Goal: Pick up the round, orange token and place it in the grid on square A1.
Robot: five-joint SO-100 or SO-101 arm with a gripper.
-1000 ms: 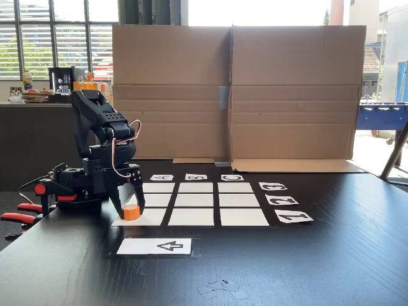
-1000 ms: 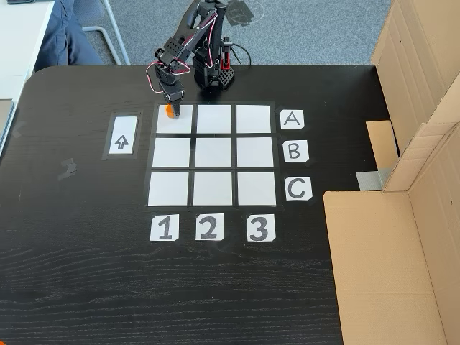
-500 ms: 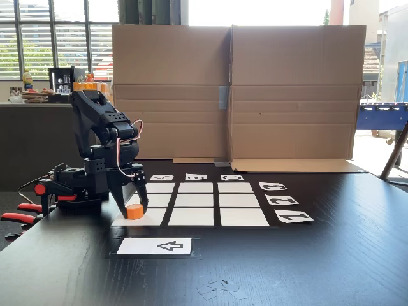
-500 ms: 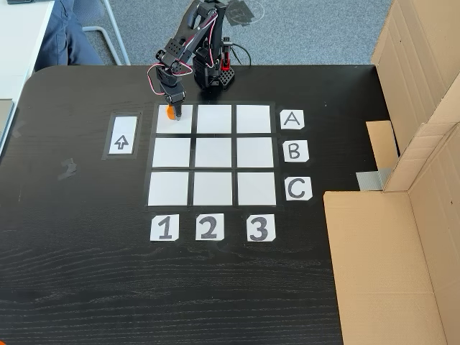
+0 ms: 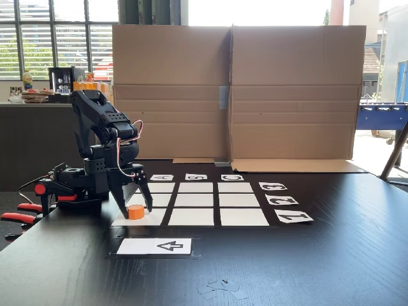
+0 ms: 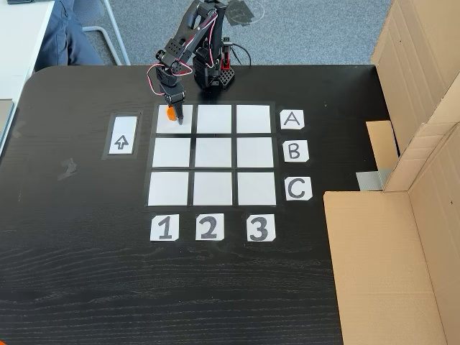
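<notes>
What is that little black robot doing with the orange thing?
The robot arm is putting an orange token onto a grid of white squares. The token sits on the corner square in row A, column 1. The arm's tool stands spread open around the token, its fingers on either side, so it looks let go.

A black robot arm's two-finger gripper (image 5: 135,208) straddles a small bright orange cylindrical token (image 5: 134,211), its jaws spread apart on either side, on the near-left white corner cell (image 5: 141,218) of a nine-cell white paper grid (image 5: 203,204) on a black wooden table (image 5: 306,261). A white arrow card (image 5: 155,246) lies nearer the camera; a brown cardboard screen (image 5: 236,92) stands behind.
</notes>
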